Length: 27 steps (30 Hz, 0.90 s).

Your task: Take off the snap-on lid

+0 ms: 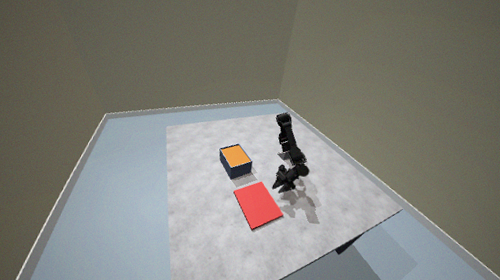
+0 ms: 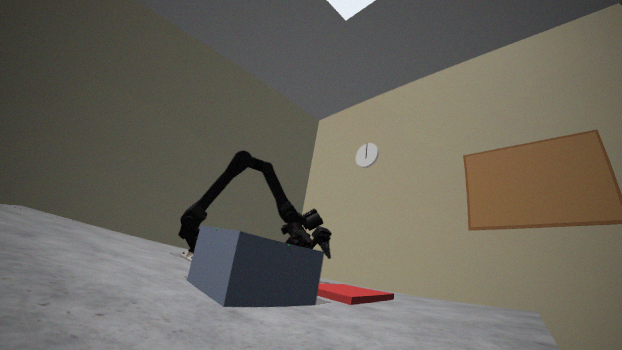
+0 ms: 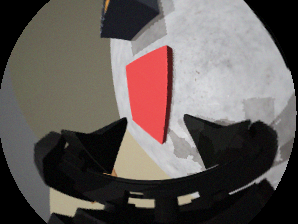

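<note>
The red lid (image 1: 257,206) (image 2: 354,293) (image 3: 147,87) lies flat on the table beside the box, its smooth broad face up. A small gap shows between them in the top view. The dark blue storage box (image 1: 239,170) (image 2: 275,275) (image 3: 131,21) stands upright and open, with orange (image 1: 237,156) showing inside its rim. My gripper (image 1: 278,189) (image 2: 317,249) (image 3: 156,117) is open and empty. It hangs above the table just beside the lid's edge, clear of lid and box. The box hides part of the gripper in the exterior view.
The grey table (image 1: 203,255) (image 2: 125,310) carries the arm, whose base stands at the far side in the top view. The table's near edge runs beyond the lid and gripper there. A clock (image 2: 366,155) and an orange board (image 2: 542,182) are on the wall.
</note>
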Each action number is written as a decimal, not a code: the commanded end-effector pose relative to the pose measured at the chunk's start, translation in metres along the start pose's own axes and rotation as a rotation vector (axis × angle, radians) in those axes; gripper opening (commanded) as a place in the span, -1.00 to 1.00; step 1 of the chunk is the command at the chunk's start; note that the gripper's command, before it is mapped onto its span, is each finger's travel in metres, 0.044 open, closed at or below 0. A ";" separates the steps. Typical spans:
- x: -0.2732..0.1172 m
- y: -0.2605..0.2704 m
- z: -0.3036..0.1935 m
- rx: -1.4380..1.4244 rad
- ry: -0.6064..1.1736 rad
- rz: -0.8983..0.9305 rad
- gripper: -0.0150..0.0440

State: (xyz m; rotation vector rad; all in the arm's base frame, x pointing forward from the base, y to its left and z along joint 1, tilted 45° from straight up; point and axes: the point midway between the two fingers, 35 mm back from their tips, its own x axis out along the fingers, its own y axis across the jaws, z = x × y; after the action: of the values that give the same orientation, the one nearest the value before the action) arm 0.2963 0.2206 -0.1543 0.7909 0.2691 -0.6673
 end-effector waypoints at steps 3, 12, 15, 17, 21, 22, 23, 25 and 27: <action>-0.008 -0.008 0.002 -0.002 -0.005 0.000 1.00; -0.022 -0.020 0.001 -0.002 -0.005 -0.001 1.00; -0.023 -0.017 0.000 -0.002 -0.004 -0.001 1.00; -0.026 -0.014 0.000 -0.002 -0.004 -0.001 1.00; -0.033 -0.010 0.000 -0.002 -0.004 -0.001 1.00; -0.035 -0.009 0.000 -0.002 -0.004 -0.001 1.00; -0.037 -0.008 0.000 -0.002 -0.004 -0.001 1.00; -0.040 -0.006 0.000 -0.002 -0.004 -0.002 1.00; -0.044 -0.004 0.000 -0.002 -0.004 -0.002 1.00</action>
State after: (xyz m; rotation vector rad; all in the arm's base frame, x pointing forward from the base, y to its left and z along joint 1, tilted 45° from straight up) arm 0.2614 0.2343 -0.1403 0.7799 0.2646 -0.6672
